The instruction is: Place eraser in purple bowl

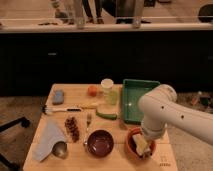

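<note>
The eraser (140, 145), a tan-yellowish block, lies tilted in the orange-red bowl (131, 139) at the table's front right. To the left of that bowl, apart from it, the dark purple bowl (100, 143) holds nothing. My white arm (162, 112) reaches in from the right and bends down over the orange-red bowl. The gripper (147, 141) hangs open just above the eraser, its fingers mostly hidden by the wrist. I cannot tell whether it touches the eraser.
A green tray (138, 98) stands behind the arm. A pale cup (107, 91), an orange fruit (92, 90) and a blue-grey pad (58, 96) lie at the back. A white-handled tool (62, 109), green pepper (106, 115), fork (88, 122), grey cloth (49, 137) and metal cup (60, 148) lie left.
</note>
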### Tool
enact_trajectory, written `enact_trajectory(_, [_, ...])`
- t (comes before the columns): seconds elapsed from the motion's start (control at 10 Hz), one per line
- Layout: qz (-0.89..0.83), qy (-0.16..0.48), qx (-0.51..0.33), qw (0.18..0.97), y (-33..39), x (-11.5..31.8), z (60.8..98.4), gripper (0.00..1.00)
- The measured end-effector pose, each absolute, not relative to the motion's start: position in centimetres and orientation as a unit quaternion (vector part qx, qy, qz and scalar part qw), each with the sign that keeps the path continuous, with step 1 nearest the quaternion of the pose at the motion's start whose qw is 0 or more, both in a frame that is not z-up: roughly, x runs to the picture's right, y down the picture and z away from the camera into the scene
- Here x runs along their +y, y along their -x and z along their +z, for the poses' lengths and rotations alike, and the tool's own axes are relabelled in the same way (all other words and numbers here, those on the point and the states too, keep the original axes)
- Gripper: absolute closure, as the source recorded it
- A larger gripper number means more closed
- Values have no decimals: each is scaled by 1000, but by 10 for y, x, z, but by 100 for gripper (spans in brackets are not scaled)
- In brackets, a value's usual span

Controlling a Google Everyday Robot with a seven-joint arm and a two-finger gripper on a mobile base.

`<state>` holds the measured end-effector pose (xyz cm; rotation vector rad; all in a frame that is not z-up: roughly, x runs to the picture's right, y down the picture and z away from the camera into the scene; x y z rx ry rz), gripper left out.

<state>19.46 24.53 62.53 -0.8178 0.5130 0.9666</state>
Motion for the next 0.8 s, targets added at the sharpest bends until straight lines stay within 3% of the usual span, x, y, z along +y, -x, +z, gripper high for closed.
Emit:
enact_trajectory(0.3, [495, 468, 208, 702, -191, 260, 640, 20])
enact_trajectory(0.8, [501, 466, 224, 694, -185, 269, 645, 20])
